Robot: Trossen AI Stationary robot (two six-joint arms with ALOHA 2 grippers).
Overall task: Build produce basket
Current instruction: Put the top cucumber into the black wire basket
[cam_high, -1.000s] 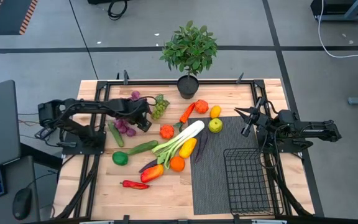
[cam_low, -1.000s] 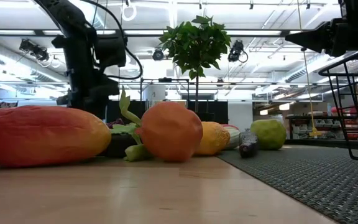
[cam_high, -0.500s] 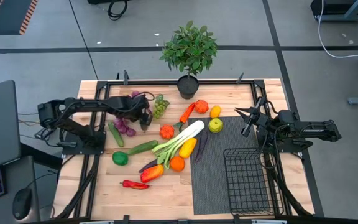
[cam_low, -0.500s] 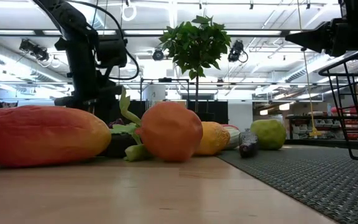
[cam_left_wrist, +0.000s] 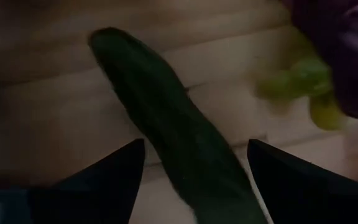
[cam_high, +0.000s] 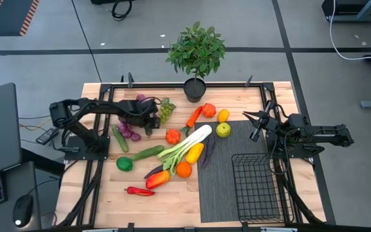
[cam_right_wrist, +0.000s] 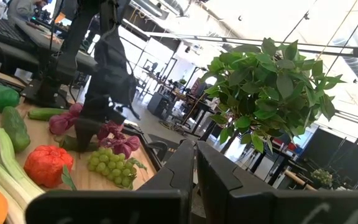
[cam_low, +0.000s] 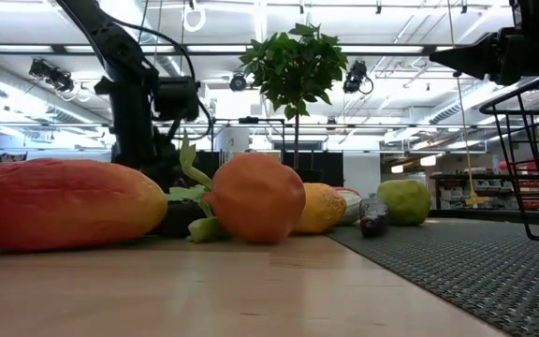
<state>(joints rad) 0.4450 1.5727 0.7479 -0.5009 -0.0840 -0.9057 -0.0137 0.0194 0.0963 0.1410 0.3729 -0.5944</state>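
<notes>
Opening up at the left pincer (cam_high: 149, 122), around 10 o'clock on the worktop (cam_high: 108, 200): wider than a second ago, now gaping and gripping nothing. Nudged a touch toward 12 as well, hovering between the purple grapes (cam_high: 129, 131) and the green grapes (cam_high: 165, 111). Seen through the left wrist view, straddling a dark cucumber (cam_left_wrist: 166, 124), one finger on either side, not yet touching by the look of it. Reads as lining up a pick, so probably a drop and a squeeze to come. Over at 3 o'clock, parked and pinched shut on nothing: the right pincer (cam_high: 256, 125). Down at 5 o'clock, the basket (cam_high: 234, 187) on the grey mat (cam_high: 214, 167), apparently with nothing inside. All of the produce pile (cam_high: 185, 151) out on the wood and the mat around the centre, well apart from the basket; barely started, judging by that.
</notes>
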